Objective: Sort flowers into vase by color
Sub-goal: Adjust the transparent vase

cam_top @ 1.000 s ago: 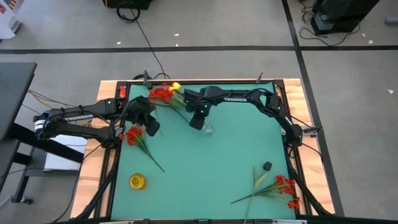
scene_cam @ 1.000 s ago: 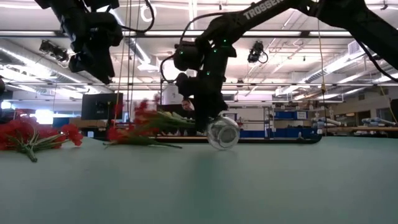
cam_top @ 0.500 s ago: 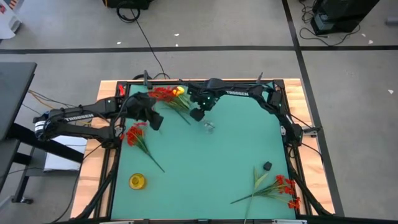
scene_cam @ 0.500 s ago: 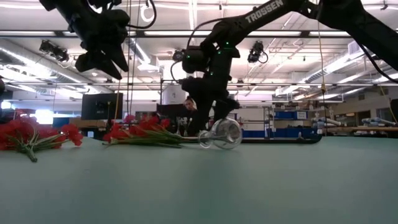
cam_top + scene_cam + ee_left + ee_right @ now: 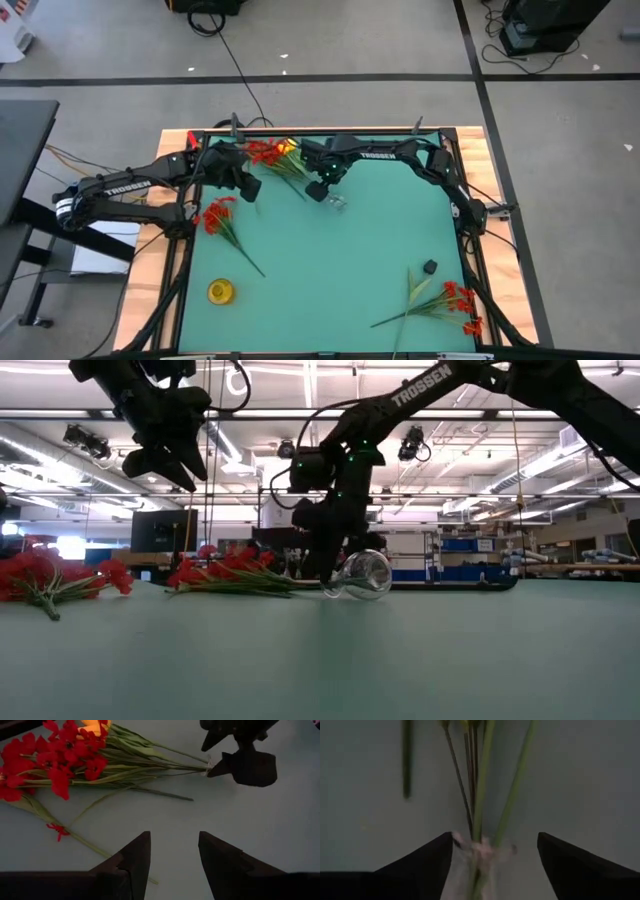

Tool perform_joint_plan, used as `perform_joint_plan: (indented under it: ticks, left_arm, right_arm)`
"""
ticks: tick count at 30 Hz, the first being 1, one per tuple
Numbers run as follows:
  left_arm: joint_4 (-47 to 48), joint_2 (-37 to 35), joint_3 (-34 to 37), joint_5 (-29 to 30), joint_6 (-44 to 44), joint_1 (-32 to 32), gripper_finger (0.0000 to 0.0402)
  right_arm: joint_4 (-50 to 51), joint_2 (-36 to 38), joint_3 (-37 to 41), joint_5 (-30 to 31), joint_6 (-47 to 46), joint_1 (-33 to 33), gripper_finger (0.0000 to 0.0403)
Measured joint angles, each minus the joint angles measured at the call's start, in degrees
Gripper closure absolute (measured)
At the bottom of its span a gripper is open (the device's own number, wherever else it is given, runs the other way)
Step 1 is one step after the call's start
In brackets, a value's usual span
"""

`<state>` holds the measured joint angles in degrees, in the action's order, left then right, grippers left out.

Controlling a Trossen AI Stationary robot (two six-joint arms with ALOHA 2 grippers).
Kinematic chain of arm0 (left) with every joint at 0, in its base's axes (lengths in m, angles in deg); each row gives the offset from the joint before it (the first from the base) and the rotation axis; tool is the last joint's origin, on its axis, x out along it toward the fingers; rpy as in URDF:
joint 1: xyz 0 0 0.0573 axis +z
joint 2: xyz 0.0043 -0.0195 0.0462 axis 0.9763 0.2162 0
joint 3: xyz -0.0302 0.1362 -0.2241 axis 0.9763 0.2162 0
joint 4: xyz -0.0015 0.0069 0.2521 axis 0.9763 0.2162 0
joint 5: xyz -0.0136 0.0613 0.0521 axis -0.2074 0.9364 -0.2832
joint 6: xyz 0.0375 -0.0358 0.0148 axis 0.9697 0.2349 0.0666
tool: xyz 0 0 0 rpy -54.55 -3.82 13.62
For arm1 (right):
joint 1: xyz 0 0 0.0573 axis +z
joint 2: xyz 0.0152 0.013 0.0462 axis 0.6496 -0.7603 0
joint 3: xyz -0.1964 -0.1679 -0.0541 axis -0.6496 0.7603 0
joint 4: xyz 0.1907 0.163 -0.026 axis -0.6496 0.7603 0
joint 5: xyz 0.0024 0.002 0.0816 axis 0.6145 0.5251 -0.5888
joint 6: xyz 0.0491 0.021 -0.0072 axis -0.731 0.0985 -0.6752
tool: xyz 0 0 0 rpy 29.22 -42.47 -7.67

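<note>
Lying on its side near the back middle of the green table point(image 5: 340, 260): a clear glass vase point(image 5: 336, 204), round belly on the mat, thin neck toward the flowers. Just beside that neck, a red and yellow bunch point(image 5: 270, 153) flat on the table, blossoms out toward the back left corner, long green stems point(image 5: 479, 795) running in together to the mouth of the vase. Hard to tell how far inside. Right above the vase neck, the right gripper point(image 5: 318, 188), low over the table, with its two dark fingers point(image 5: 427, 855) wide apart, one on each side of the neck and the stem ends, not pinching anything. Seen from table height, the same right gripper point(image 5: 322, 565) down close beside the vase point(image 5: 364, 574). To the left of the red and yellow bunch, the left gripper point(image 5: 248, 187), lifted high off the table point(image 5: 175, 465), pointing down in front of the blossoms, fingers point(image 5: 132, 860) apart too, with nothing between them, only bare green mat below. Farther out at the left edge, well apart from the vase, a red bunch point(image 5: 215, 215) lying flat with its stems toward the front. Down in the front right corner, a third bunch point(image 5: 450, 298), red blossoms and green stems spread on the mat. Near it, a small black thing point(image 5: 429, 267). At the front left, a yellow round thing point(image 5: 220, 291), too small to name.
</note>
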<state>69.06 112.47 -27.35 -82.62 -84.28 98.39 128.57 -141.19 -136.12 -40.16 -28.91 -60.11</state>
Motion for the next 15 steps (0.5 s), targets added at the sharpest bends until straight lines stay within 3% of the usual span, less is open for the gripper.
perform_joint_plan:
  ticks: [15]
  left_arm:
    - [0.0,0.0,0.0,0.0,0.1,0.2,0.0230]
  right_arm:
    - [-5.5,0.5,6.0,0.2,-0.8,-0.6,0.0293]
